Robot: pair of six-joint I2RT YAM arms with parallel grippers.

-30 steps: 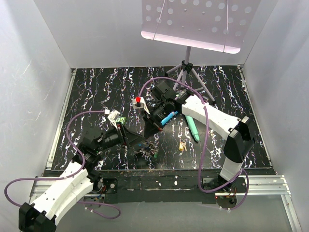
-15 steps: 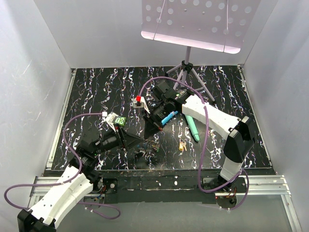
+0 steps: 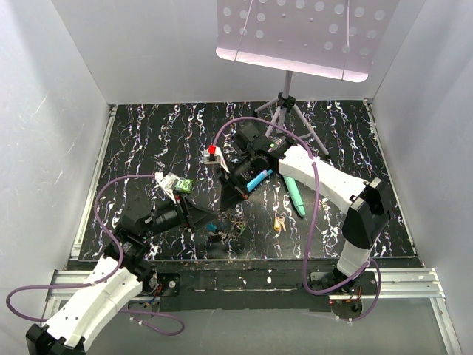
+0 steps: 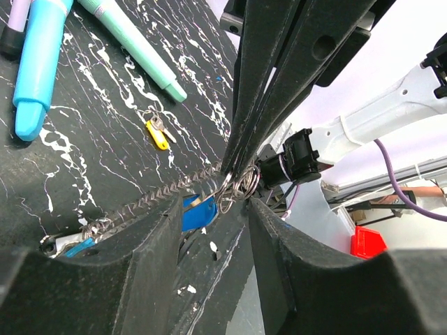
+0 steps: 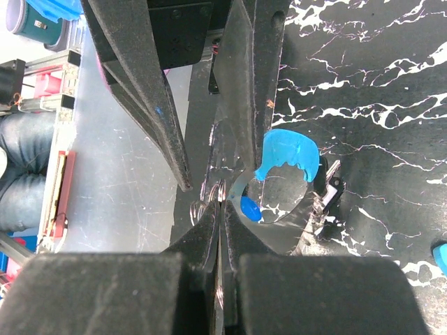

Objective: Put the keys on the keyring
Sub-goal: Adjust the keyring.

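- Black, white-veined tabletop inside white-walled booth.
- Pinched fully shut on grey keyring: right gripper.
- Half-open, straddling keyring's blue section: left gripper.
- Lying loose right of both grippers: yellow-headed key.

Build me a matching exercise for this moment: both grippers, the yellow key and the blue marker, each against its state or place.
Things:
1. left gripper
2. right gripper
3. yellow key
4. blue marker

States or places:
A. lies loose by the tip of the mint pen
B. fingers pinched shut on the keyring
C. fingers apart
D. lies next to a lilac pen

Pairs: 1-C, 2-B, 3-A, 4-D
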